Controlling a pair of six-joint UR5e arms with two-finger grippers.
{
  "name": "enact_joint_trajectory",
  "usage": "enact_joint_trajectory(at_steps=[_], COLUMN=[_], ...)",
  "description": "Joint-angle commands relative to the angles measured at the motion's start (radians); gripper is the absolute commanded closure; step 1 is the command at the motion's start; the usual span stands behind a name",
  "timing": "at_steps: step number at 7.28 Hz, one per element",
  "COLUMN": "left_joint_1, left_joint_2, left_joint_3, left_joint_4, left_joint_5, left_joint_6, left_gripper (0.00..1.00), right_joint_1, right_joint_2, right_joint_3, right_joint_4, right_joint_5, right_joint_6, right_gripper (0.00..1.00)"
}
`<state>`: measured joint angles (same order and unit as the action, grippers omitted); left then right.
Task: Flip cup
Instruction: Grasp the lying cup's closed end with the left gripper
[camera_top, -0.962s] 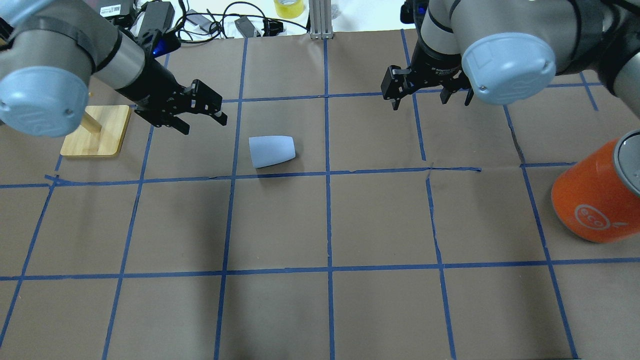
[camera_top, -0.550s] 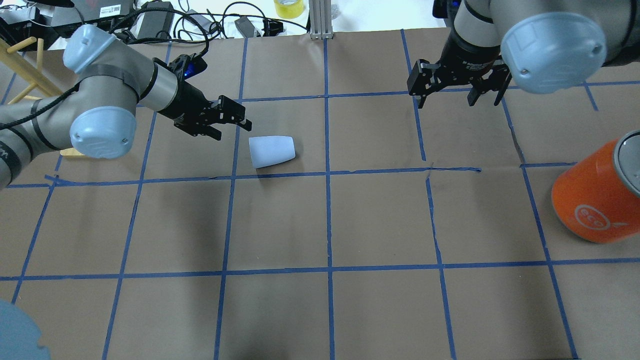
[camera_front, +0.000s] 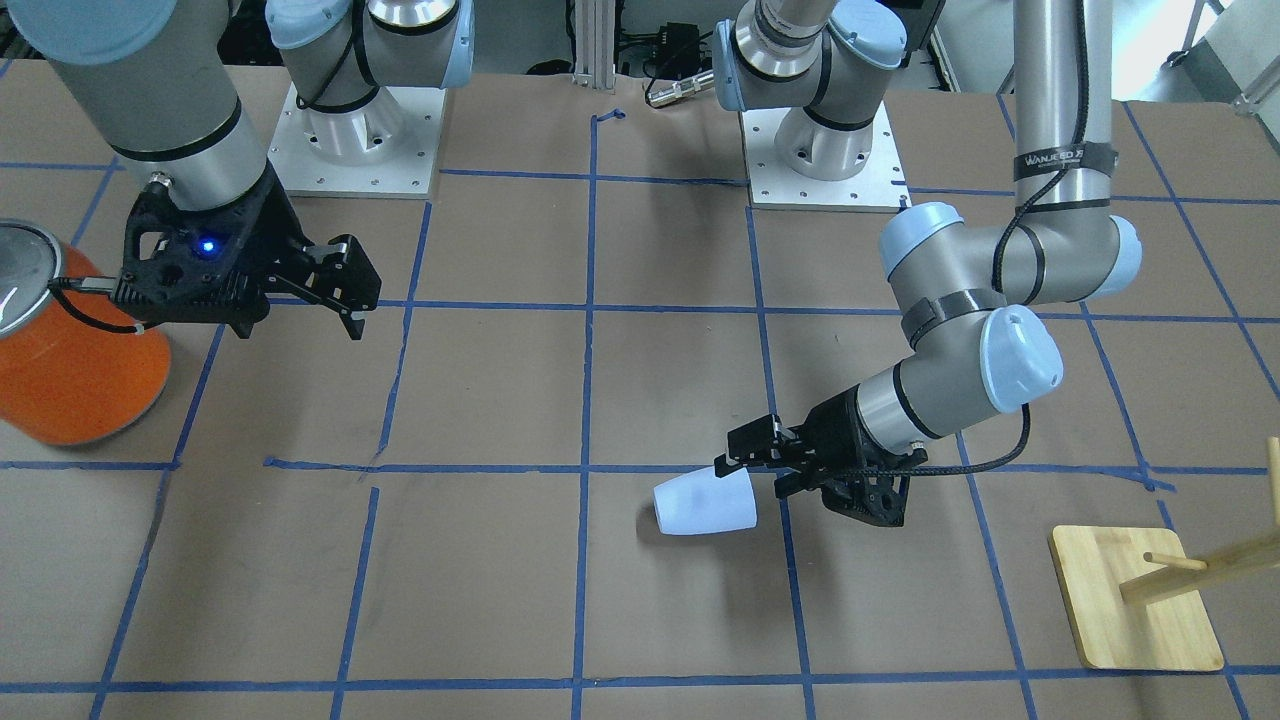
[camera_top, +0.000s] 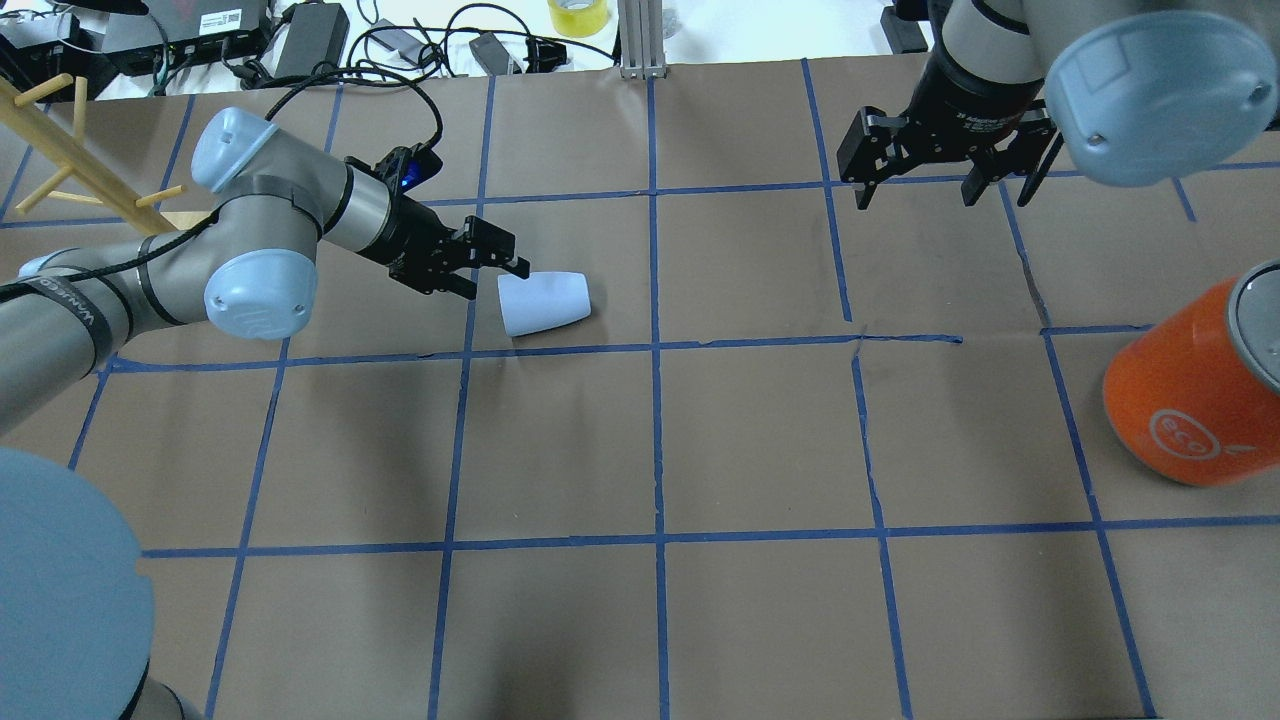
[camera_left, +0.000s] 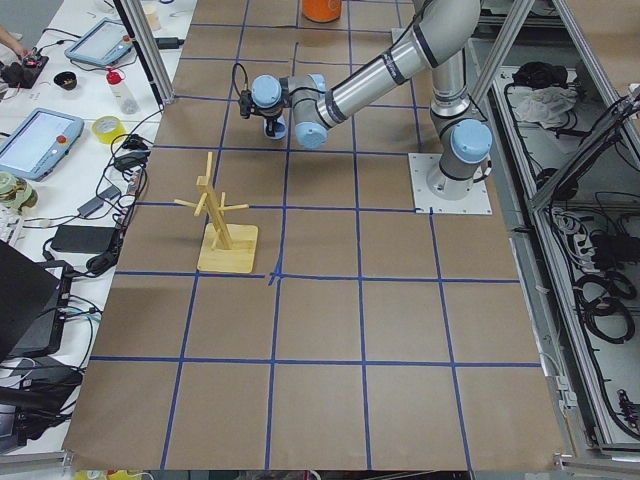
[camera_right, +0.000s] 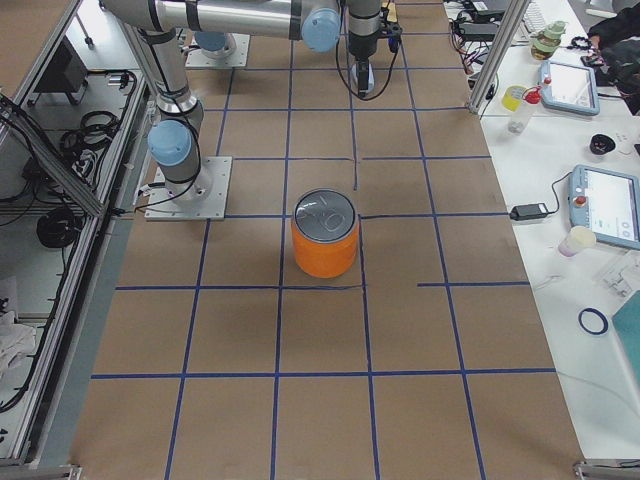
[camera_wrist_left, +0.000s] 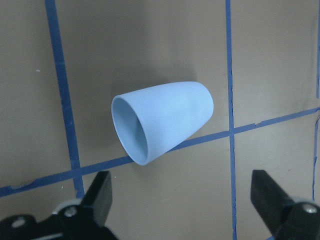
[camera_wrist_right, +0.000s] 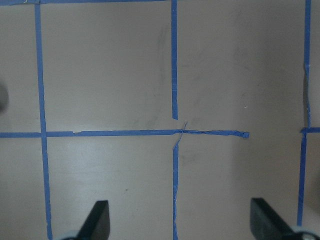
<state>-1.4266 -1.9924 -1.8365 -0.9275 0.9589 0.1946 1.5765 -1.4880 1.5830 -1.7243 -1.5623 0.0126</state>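
Note:
The pale blue cup (camera_top: 544, 302) lies on its side on the brown table, its wide rim toward my left gripper. It also shows in the front view (camera_front: 703, 504) and in the left wrist view (camera_wrist_left: 162, 120), open mouth facing the camera. My left gripper (camera_top: 495, 272) is open and empty, its fingertips (camera_front: 722, 460) just short of the rim, with a small gap. The two fingers (camera_wrist_left: 100, 192) show wide apart in the left wrist view. My right gripper (camera_top: 940, 190) is open and empty, high over the far right of the table, far from the cup.
A large orange canister (camera_top: 1190, 400) with a metal lid stands at the right edge. A wooden peg stand (camera_front: 1140, 595) on a bamboo base sits behind my left arm. Cables and boxes (camera_top: 330, 40) lie beyond the far table edge. Blue tape lines grid the table.
My left gripper has moved right and down toward the cup, from well apart to just beside its rim. My right gripper has shifted right. The cup has not moved.

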Motion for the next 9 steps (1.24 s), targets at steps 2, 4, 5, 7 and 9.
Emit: enact_joint_trajectory(at_steps=[2, 4, 5, 7, 9], left_joint_1=[-0.005, -0.005, -0.005, -0.005, -0.008], left_joint_2=[-0.048, -0.048, -0.049, -0.048, -0.037], left_joint_3=[-0.004, -0.003, -0.003, -0.001, 0.0], left_joint_4=[0.027, 0.027, 0.033, 0.039, 0.039], left_joint_5=[-0.121, -0.16, -0.16, -0.213, -0.216], left_joint_6=[-0.043, -0.057, -0.057, -0.057, -0.06], left_gripper=[0.05, 0.38, 0.59, 0.83, 0.89], right_joint_1=[-0.001, -0.001, -0.003, -0.003, -0.003], right_joint_2=[-0.001, -0.006, -0.009, -0.009, -0.009], right_joint_3=[0.0, -0.011, -0.014, -0.011, -0.011], right_joint_4=[0.019, 0.011, 0.012, -0.014, -0.021], right_joint_5=[-0.001, 0.008, 0.016, 0.008, 0.013], right_joint_6=[0.004, 0.0, 0.0, 0.0, 0.0], right_gripper=[0.0, 0.0, 0.0, 0.0, 0.0])
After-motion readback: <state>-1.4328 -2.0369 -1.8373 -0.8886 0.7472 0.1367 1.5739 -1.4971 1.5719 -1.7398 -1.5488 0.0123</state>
